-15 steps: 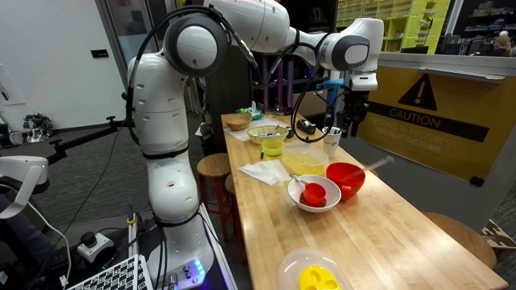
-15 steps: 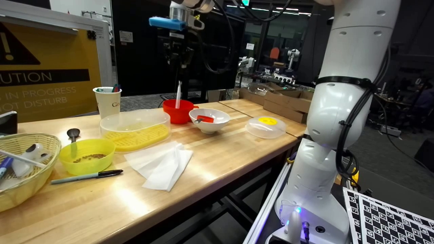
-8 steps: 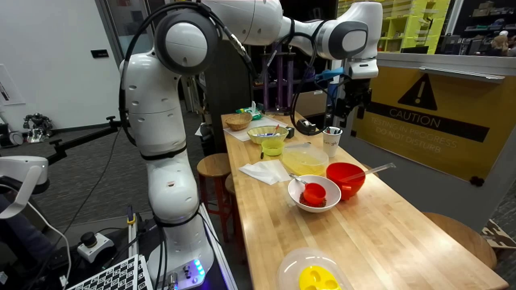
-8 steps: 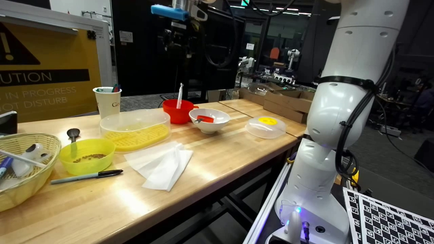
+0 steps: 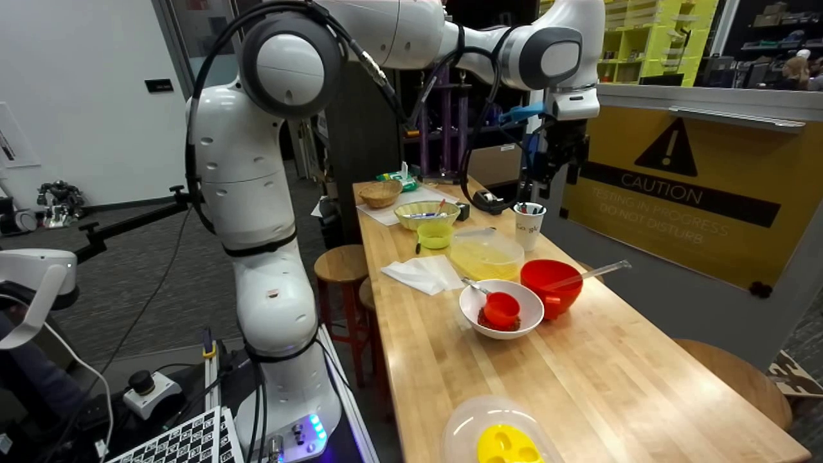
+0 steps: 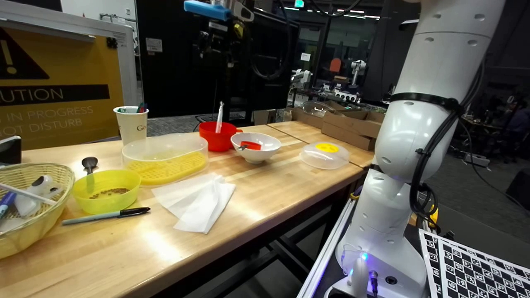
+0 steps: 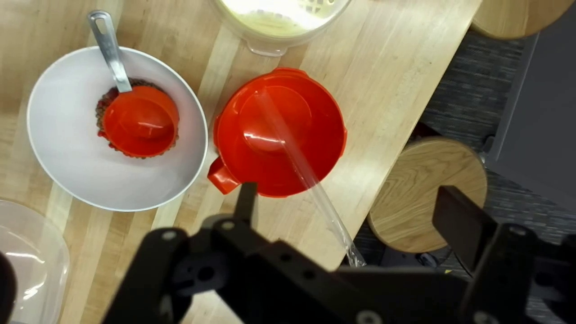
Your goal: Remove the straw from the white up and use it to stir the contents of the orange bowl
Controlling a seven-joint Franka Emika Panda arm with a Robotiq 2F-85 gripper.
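On the left in an exterior view, the white cup (image 6: 131, 127) is standing upright on the counter (image 6: 285, 178), carrying pen-like items (image 6: 142, 108) and showing no straw, so the removing is probably done. Rightward, in the wrist view, the orange bowl (image 7: 315, 128) is sitting with the straw (image 7: 325, 202) leaning across its rim, lower end inside, upper end reaching out past it. Farther right, the end effector (image 7: 348, 195) is hanging above, its jaws standing spread wide and gripping nothing, with a gap down to the straw in both exterior views. The stirring is looking like the step in hand, though whether it is finished is not showing. If mixing is remaining, the next move is calling for lowering, centring over the straw's raised end and closing gently, since a slim straw is likely to be rolling.

Around, from the left in an exterior view, a basket (image 6: 45, 223), a yellow bowl (image 6: 107, 205), a marker (image 6: 99, 217), a clear yellowish container (image 6: 165, 170) and a napkin (image 6: 203, 207) are lining the counter; past the orange bowl, the white bowl (image 6: 257, 156) is holding a red scoop (image 6: 252, 145), and a clear dome (image 6: 325, 161) is lying farther right. The container and the white bowl are flanking the orange bowl closely, so sideways sweeps are risking a knock.
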